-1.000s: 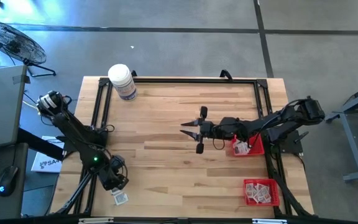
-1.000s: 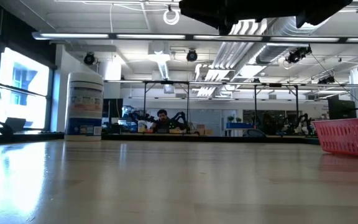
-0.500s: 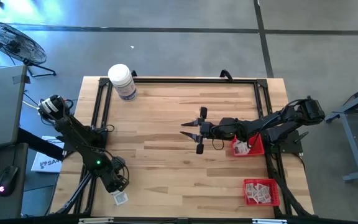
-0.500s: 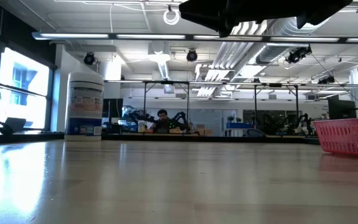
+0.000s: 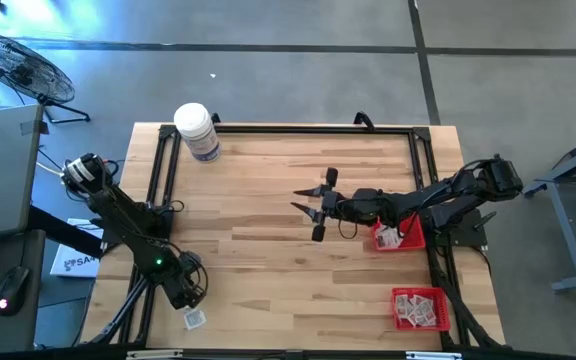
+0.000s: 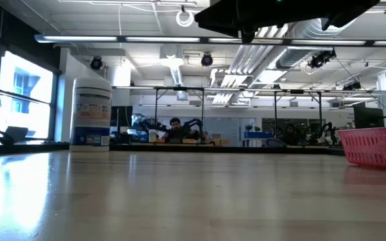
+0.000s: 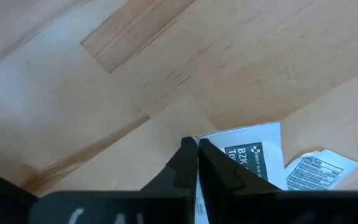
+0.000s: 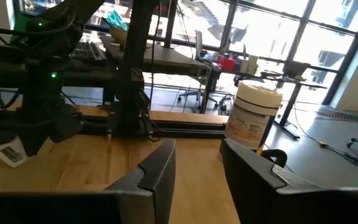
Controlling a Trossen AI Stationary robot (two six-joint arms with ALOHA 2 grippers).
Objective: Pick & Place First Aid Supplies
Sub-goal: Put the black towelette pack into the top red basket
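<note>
Two white first aid packets lie flat near the table's near left corner, one printed dark [image 7: 247, 152], one beside it [image 7: 319, 168]; the high view shows them as a small white patch [image 5: 195, 318]. My left gripper [image 7: 196, 142] [image 5: 184, 292] points steeply down with its fingers shut at the nearer packet's corner. My right gripper [image 5: 306, 210] [image 8: 197, 165] hovers level over the table's middle, open, with nothing between its fingers. My left gripper comes from above, pointing down, and its two fingertips meet on the corner [image 7: 199, 138] of the dark-printed packet. A strip of white shows between the fingers. The packet lies flat on the table; I cannot tell whether the corner is pinched or only pressed on.
A white bottle [image 5: 198, 132] [image 6: 91, 114] [image 8: 253, 118] stands at the far left corner. Two red mesh baskets sit at the right: one [image 5: 418, 238] [image 6: 377, 147] by the right arm, one [image 5: 398, 310] near the front right corner, both holding packets. A black frame [image 5: 288, 128] borders the table.
My left arm has leaned a little further over the near left corner, and its gripper has tipped more steeply down over the packets, which have stayed where they were. My right gripper has swung slightly about its wrist while staying over the table's middle.
</note>
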